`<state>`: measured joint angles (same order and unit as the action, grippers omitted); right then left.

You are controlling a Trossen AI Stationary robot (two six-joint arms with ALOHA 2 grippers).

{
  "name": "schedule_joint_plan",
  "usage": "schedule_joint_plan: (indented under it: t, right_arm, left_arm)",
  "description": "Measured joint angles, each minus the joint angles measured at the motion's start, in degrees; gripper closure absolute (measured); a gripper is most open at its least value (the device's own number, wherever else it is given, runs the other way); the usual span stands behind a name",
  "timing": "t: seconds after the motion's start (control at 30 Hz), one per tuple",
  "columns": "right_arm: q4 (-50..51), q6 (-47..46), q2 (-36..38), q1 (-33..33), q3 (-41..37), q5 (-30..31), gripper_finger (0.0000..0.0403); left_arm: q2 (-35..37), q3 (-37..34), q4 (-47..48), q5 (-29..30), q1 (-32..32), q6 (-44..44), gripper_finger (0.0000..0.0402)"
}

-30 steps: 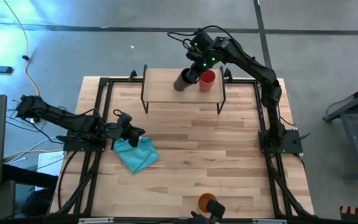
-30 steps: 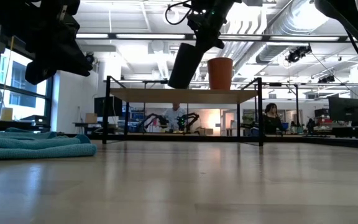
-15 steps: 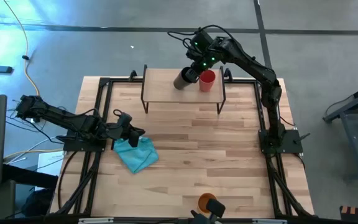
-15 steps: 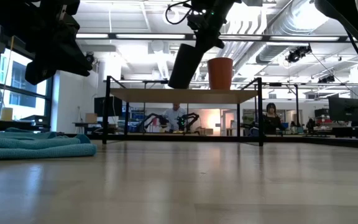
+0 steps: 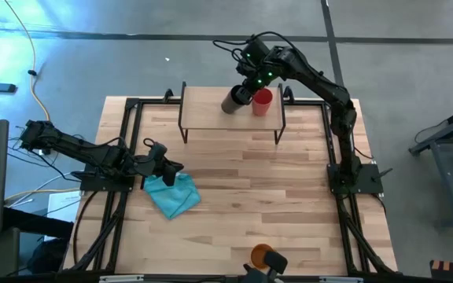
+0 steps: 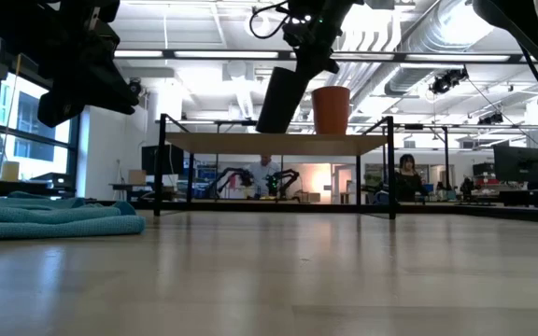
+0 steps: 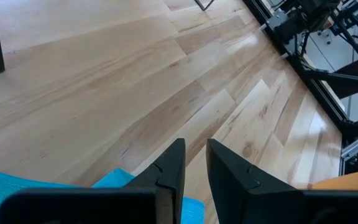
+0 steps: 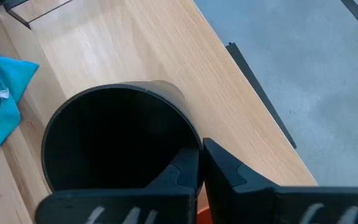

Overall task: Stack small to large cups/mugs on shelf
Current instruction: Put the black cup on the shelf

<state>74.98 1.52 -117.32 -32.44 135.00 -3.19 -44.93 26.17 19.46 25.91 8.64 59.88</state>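
Light-wood shelf [image 5: 211,106] stands at the upper middle of the overhead frame, and it is only partly filled: judging by what lies where, the stack is not yet built. Going down in size, the yellow-orange cup [image 5: 261,255] sits well apart from the rest, at the bottom edge of the overhead frame near the table's front rim, so the largest piece looks untouched and remains to be brought over. The black cup [image 5: 233,100] is held above the shelf, the right gripper [image 5: 244,93] clamped on its rim with one finger inside the mouth, as the right wrist view shows. It hangs tilted, its long axis slanting from upper right to lower left in the level view, mouth toward the gripper and base toward the board. The red cup [image 5: 262,102] stands upright on the shelf, mouth up, just beside the black one on its right. Nesting the cups by size is what seems left. At the left of the overhead frame, the left gripper [image 5: 171,167] waits over the blue cloth [image 5: 173,194], fingers narrowly parted on nothing.
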Motion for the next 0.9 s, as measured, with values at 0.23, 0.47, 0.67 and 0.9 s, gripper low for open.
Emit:
schedule_joint_plan:
  t: [0.23, 0.47, 0.67, 0.9]
  right_arm:
    - [0.7, 0.0, 0.0, -0.5, 0.0, 0.1, 0.0403]
    - [0.7, 0.0, 0.0, -0.5, 0.0, -0.2, 0.0403]
    - [0.7, 0.0, 0.0, -0.5, 0.0, -0.4, 0.0403]
    - [1.1, 0.0, 0.0, -0.5, 0.0, -0.6, 0.0403]
  left_arm:
    - [0.0, 0.0, 0.0, -0.8, 0.0, 0.0, 0.0346]
    - [0.0, 0.0, 0.0, -0.8, 0.0, 0.0, 0.0346]
    - [0.0, 0.0, 0.0, -0.8, 0.0, 0.0, 0.0346]
    - [0.0, 0.0, 0.1, -0.8, 0.0, -0.1, 0.0346]
